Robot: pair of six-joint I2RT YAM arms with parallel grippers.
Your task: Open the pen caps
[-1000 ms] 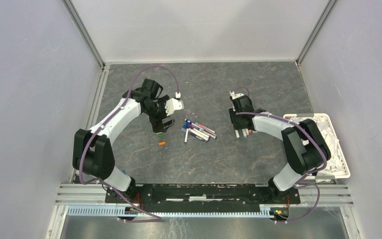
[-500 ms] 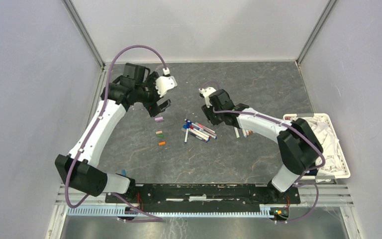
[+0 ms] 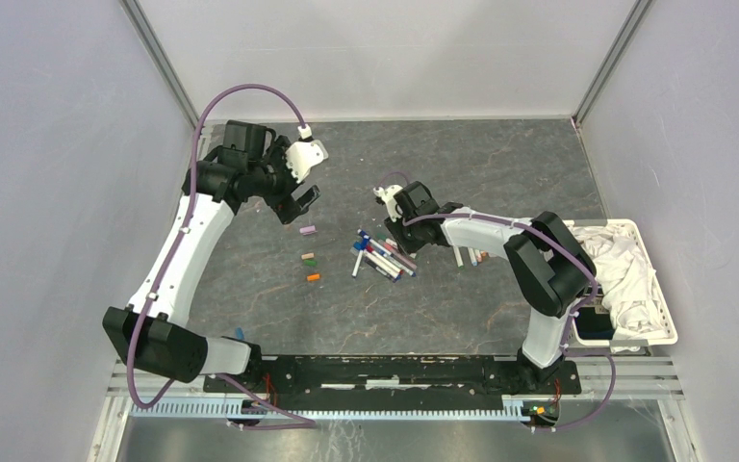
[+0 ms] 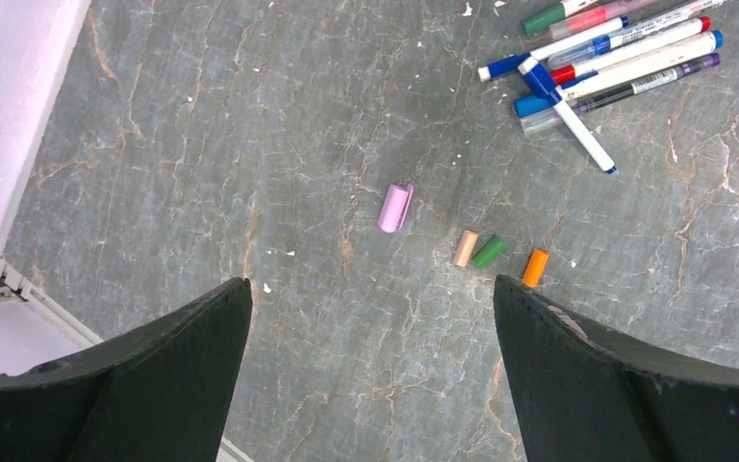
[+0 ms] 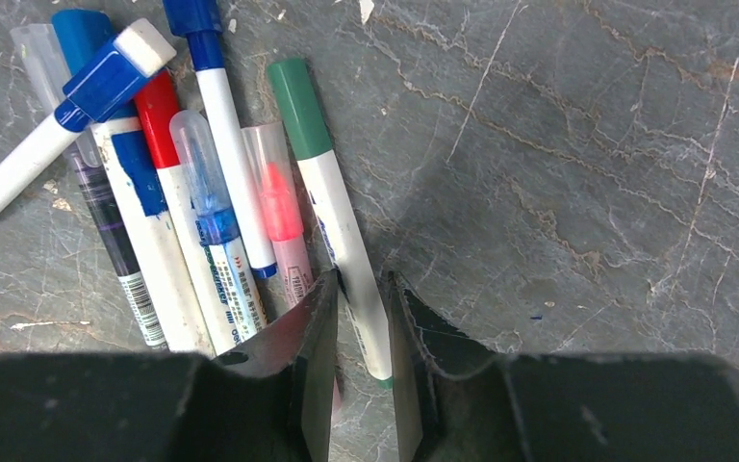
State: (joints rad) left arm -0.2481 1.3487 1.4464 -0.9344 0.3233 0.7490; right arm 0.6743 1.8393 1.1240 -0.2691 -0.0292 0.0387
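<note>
Right gripper (image 5: 358,289) has swung left onto the pens (image 3: 385,256), and its fingers are now closing around the white barrel of the green-capped pen (image 5: 337,217). Left gripper (image 4: 370,281) hangs spread wide above four loose caps (image 4: 488,252) in lilac, peach, green and orange, lying on the table (image 4: 250,144).

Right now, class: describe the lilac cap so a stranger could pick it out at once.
On the grey table, find the pen pile in the middle; loose caps lie left of it. The lilac cap lies alone, farthest from the arm bases, and is longer than the peach cap, green cap and orange cap.
</note>
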